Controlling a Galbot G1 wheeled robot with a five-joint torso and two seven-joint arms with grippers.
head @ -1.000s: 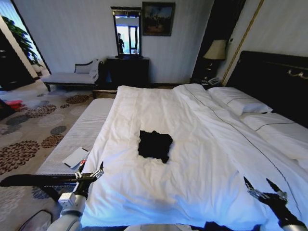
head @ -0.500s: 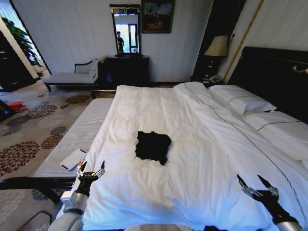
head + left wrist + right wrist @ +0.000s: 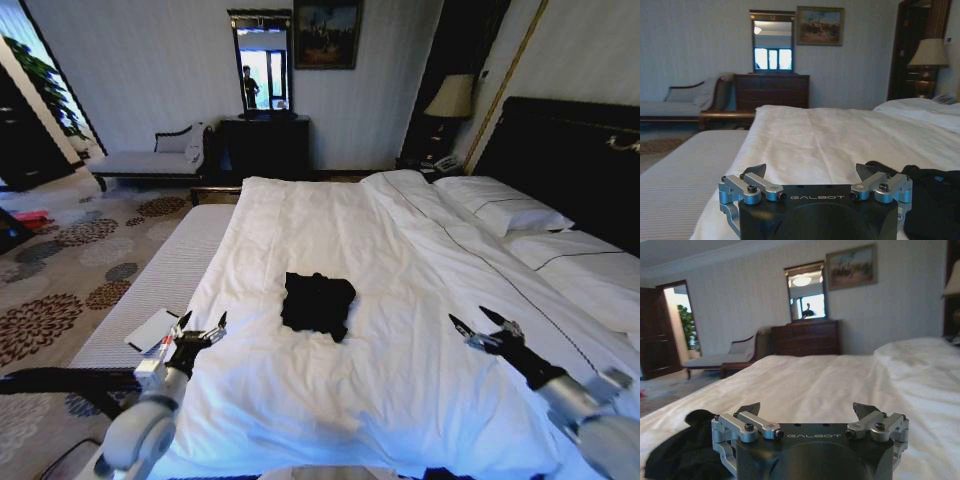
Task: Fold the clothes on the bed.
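The bed (image 3: 400, 260) takes up most of the head view, its white duvet (image 3: 330, 400) spread flat from the near edge back toward the pillows (image 3: 505, 213) and the dark headboard (image 3: 570, 150). The black T-shirt (image 3: 318, 303) lies on the duvet a little to the robot's left of the bed's middle, bunched into a rough square with no clear long axis that I can make out, and white cover lies open all round it. Both hands hover over the near part of the bed, each with its fingers spread wide and nothing held. The left hand (image 3: 198, 330) sits at the bed's left edge, just short of the shirt and to its left; the right hand (image 3: 483, 327) hangs farther out on the other side. By my judgement the left hand is the nearer one. Beyond the left edge runs a pale bench (image 3: 150, 290) close alongside, so room on that side looks tighter.
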